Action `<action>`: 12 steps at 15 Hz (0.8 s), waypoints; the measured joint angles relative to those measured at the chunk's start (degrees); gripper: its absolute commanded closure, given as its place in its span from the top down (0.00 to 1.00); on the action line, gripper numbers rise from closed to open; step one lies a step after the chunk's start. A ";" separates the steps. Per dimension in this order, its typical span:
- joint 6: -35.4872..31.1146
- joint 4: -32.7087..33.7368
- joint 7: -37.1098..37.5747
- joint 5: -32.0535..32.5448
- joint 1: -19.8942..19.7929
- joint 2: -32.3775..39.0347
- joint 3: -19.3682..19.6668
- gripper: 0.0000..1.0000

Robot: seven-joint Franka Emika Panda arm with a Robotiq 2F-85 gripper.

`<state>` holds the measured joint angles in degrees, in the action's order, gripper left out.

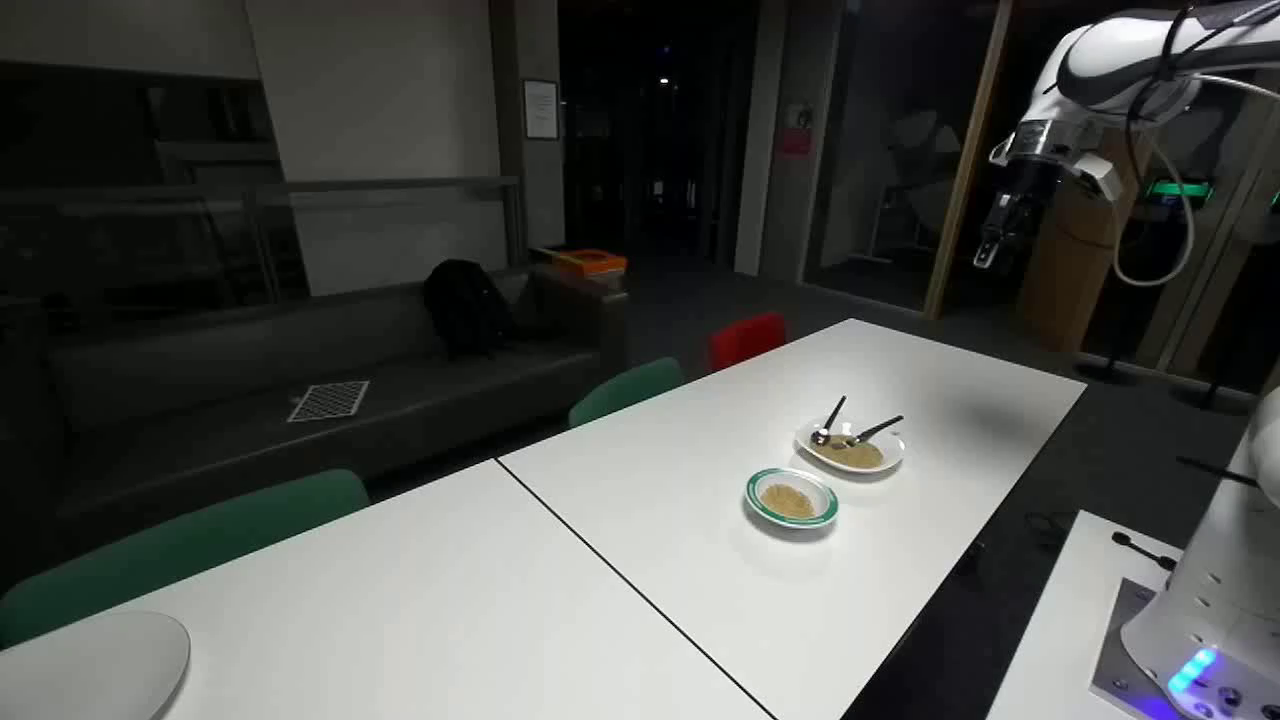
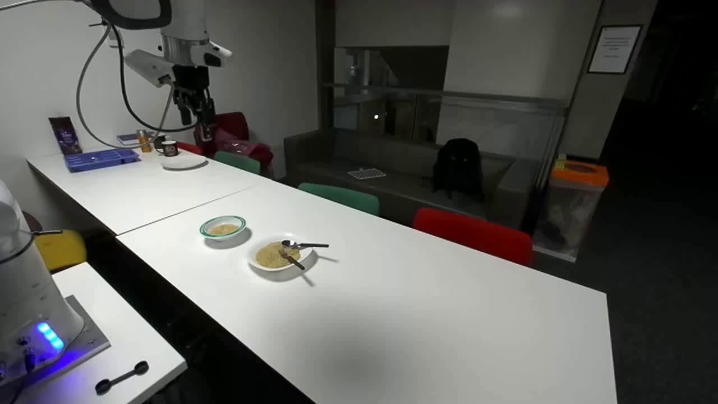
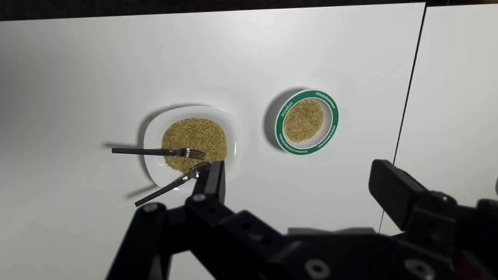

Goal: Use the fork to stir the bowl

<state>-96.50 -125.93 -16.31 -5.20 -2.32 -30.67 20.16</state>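
Note:
The fork (image 3: 142, 151), dark-handled with metal tines, lies across a white dish (image 3: 153, 134) of tan grain. Its tines rest on the grain and its handle sticks out over the rim. Beside this dish stands the bowl (image 3: 335, 116), green-rimmed and white inside, with a smaller heap of grain. Both exterior views show the fork (image 1: 880, 428) and the bowl (image 2: 208, 232) too. High above the table hangs my gripper (image 3: 298, 167), its fingers wide apart and nothing between them. In the wrist view, its left finger (image 3: 216, 181) overlaps part of the white dish.
A spoon (image 3: 161, 191) with a dark handle shares the dish, close to the fork. Green chairs (image 2: 339, 197) and a red chair (image 2: 471, 233) line the far edge of the white table (image 2: 420, 314). A blue tray (image 2: 101, 160) and a mug (image 2: 170, 148) stand at one end.

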 measured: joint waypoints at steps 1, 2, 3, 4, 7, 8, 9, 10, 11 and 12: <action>-0.01 -0.02 0.00 0.01 0.00 0.00 0.00 1.00; -0.01 -0.02 0.00 0.01 0.00 -0.01 0.00 1.00; -0.01 -0.02 0.00 0.01 0.00 -0.01 0.00 1.00; -0.01 -0.05 0.00 0.01 -0.11 0.00 -0.12 1.00; -0.01 -0.15 -0.98 0.01 -0.22 0.06 -0.34 1.00; -0.01 -0.15 -2.29 0.01 -0.22 0.10 -0.36 1.00; -0.02 -0.15 -5.05 0.08 -0.19 0.13 -0.35 1.00; -0.04 -0.16 -8.23 0.16 -0.17 0.18 -0.30 1.00; -0.08 -0.16 -11.55 0.29 -0.15 0.27 -0.18 1.00; -0.21 -0.16 -14.83 0.54 -0.11 0.47 -0.01 1.00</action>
<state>-96.71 -126.10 -31.14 -4.66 -2.43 -30.21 20.14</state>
